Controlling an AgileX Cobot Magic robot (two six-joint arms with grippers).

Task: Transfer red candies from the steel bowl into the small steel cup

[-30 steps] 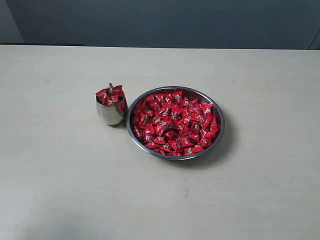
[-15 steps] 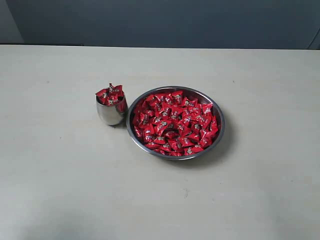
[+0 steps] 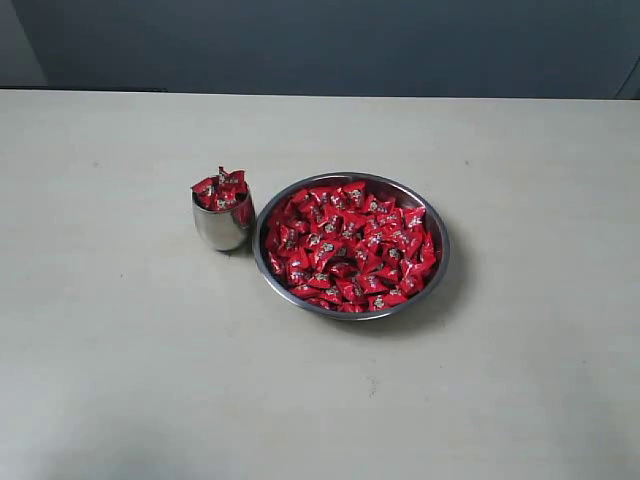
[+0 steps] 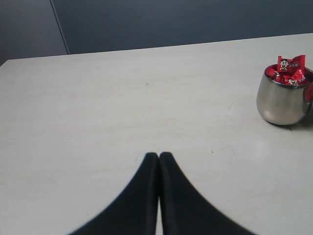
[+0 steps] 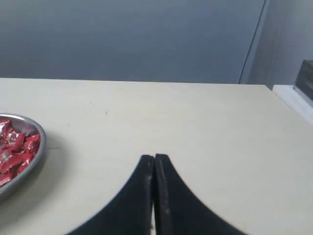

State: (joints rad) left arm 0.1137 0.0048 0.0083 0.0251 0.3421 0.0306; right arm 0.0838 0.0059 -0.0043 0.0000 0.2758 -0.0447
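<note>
a wide, shallow bowl of shiny stainless steel is seen on a pale table top, and it is filled with a heap of small, shiny red-wrapped candies. just beside it, on the left in the exterior view, a small, rounded cup of polished steel is stood upright, with more red candies piled above its rim. whether cup and bowl touch cannot be told. the left gripper is held over the table, well apart from the cup, its black jaws pressed together with nothing between them. the right gripper is likewise closed on nothing, over the table to one side of the bowl.
</note>
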